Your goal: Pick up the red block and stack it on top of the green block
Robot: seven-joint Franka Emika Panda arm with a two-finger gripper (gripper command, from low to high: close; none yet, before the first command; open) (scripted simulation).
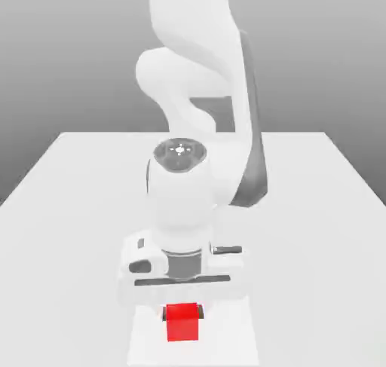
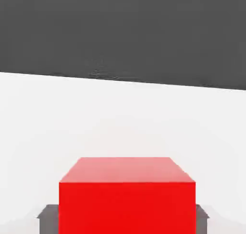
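Red and smooth-faced, the block (image 2: 127, 208) sits between the two fingers of the tool (image 1: 182, 313), which are closed on its opposite sides. In the exterior view it is low down, beneath the arm's white hand (image 1: 181, 279), near the front edge of the pale desk (image 1: 68, 282). The grasp looks made, so the first part of the job seems done. Whether the block is clear of the desk cannot be told. Lifting, carrying and stacking on the green block appear to remain.
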